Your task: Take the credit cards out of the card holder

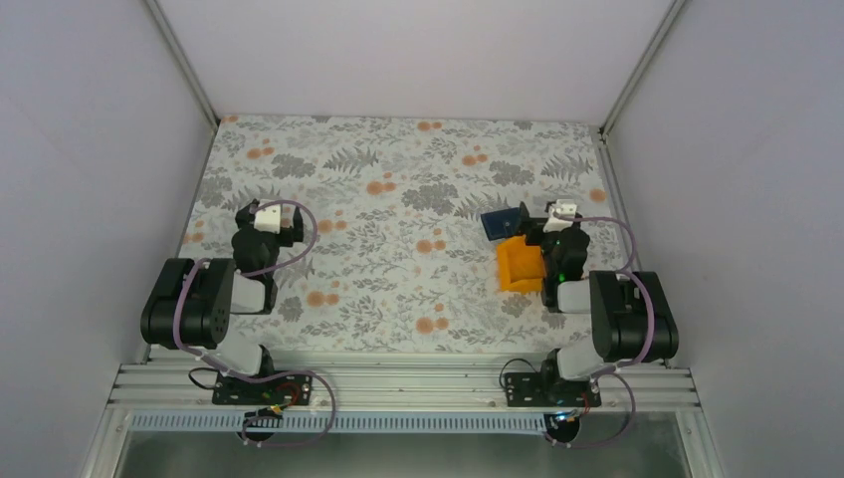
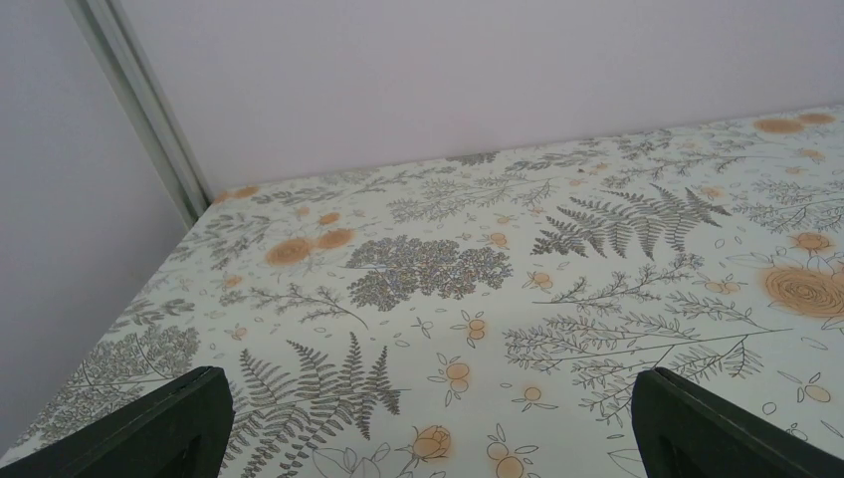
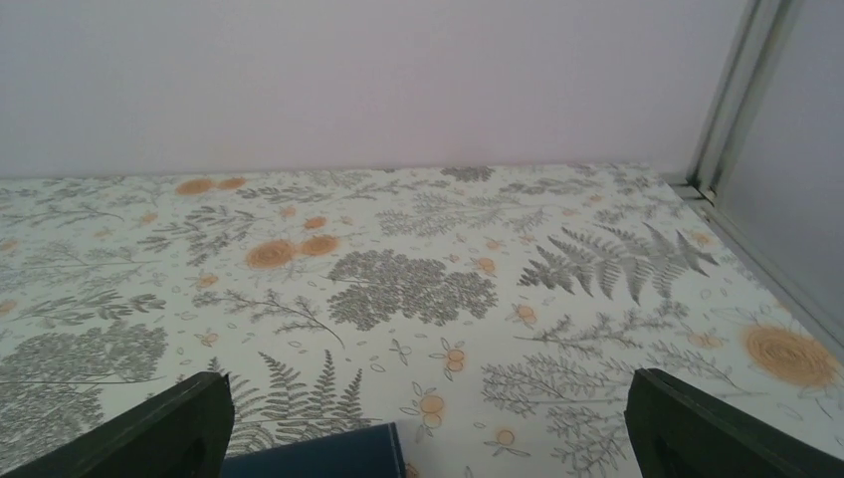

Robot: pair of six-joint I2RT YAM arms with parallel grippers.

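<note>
While I monitored the rig remotely, I took the orange bin as the reference for every position. It sat on the flower-patterned table.

1. Card holder: it lay flat on the table just beyond the far edge of the bin, its dark navy outside facing up. I could not tell whether it touched the bin. In the right wrist view only one navy corner showed at the bottom edge, between the two fingers. I could not make out any credit cards in any view.

2. Right gripper: it hung at the bin's far end, beside the card holder. Its jaws were spread wide and released, with nothing between them. In the wrist view, both black fingers stood at the outer edges of the picture.

3. Left gripper: it sat well apart from the bin, far to its left, above bare cloth. Its jaws were likewise spread wide and released, gripping nothing. The fingers framed only the patterned surface.
</note>
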